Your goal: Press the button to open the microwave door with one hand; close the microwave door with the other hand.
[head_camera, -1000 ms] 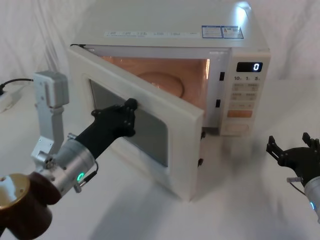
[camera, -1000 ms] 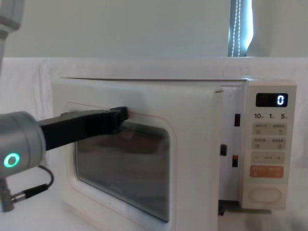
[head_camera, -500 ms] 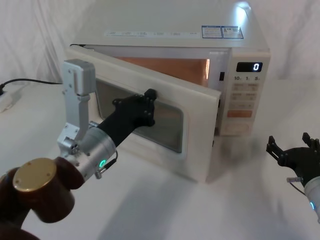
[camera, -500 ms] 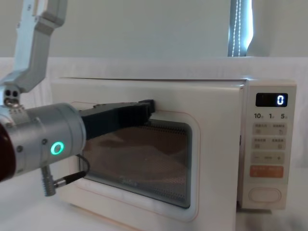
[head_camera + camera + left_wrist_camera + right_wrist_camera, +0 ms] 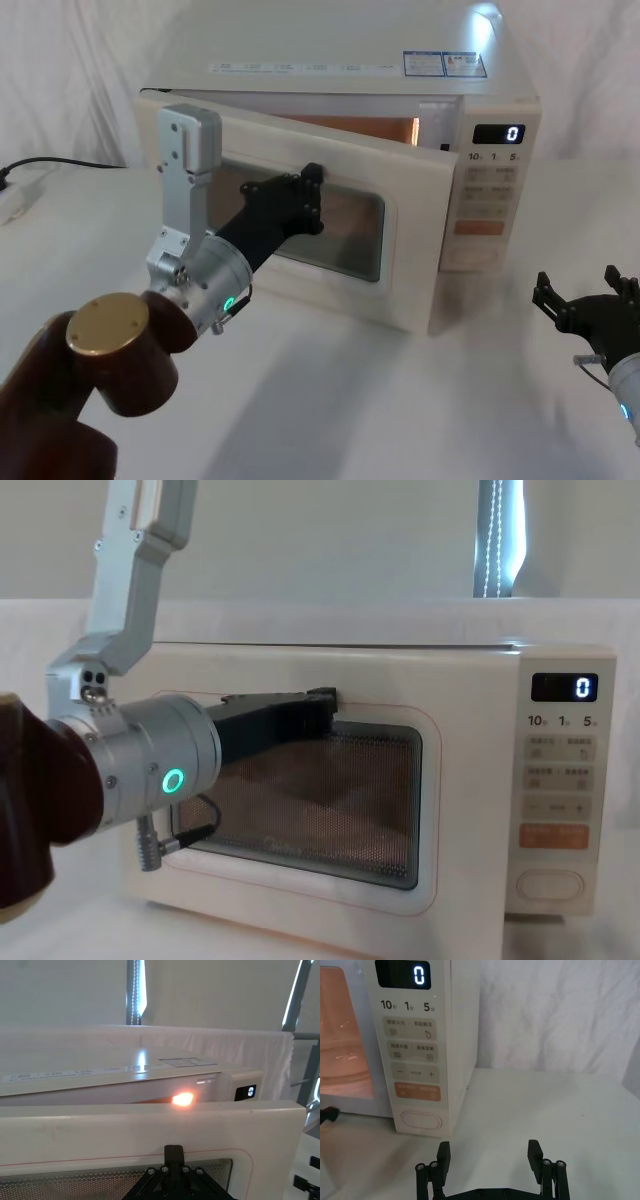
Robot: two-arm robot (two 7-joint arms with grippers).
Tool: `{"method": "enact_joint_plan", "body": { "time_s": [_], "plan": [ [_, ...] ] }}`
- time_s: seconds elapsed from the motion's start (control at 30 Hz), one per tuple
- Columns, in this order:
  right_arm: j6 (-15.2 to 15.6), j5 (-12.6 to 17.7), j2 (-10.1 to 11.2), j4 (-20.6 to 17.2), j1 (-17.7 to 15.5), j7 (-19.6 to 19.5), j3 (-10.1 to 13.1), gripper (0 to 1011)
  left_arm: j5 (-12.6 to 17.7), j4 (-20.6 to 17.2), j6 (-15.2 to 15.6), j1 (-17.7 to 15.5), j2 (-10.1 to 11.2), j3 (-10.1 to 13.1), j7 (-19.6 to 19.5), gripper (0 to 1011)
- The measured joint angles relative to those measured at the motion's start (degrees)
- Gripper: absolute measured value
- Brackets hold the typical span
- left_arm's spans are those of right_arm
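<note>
The cream microwave (image 5: 400, 60) stands at the back of the table, its display showing 0. The microwave door (image 5: 410, 250) is swung almost shut, with a narrow gap along its top where the lit cavity glows (image 5: 182, 1099). My left gripper (image 5: 312, 185) is shut and its tip presses on the door's frame just above the dark window (image 5: 340, 800). In the chest view the left gripper (image 5: 325, 702) touches the door's upper middle. The button (image 5: 421, 1121) sits untouched at the bottom of the control panel. My right gripper (image 5: 489, 1157) hovers open, low and to the right of the microwave.
A black cable (image 5: 50, 165) and a white power strip (image 5: 15, 200) lie at the far left. White cloth covers the table (image 5: 420, 400) and hangs behind it. Open table lies in front of the microwave and around my right gripper (image 5: 590, 295).
My left gripper has pushed the door from about half open to almost shut, sweeping right and toward the microwave. The right gripper has stayed still.
</note>
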Motion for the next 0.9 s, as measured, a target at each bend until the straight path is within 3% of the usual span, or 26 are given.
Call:
{"method": "enact_joint_plan", "body": {
  "time_s": [0.9],
  "plan": [
    [0.0,0.0,0.0,0.0,0.0,0.0,0.0,1002,2.5,9.2,-1.2,-6.5,-5.3,-0.7,-1.0,0]
  ]
}}
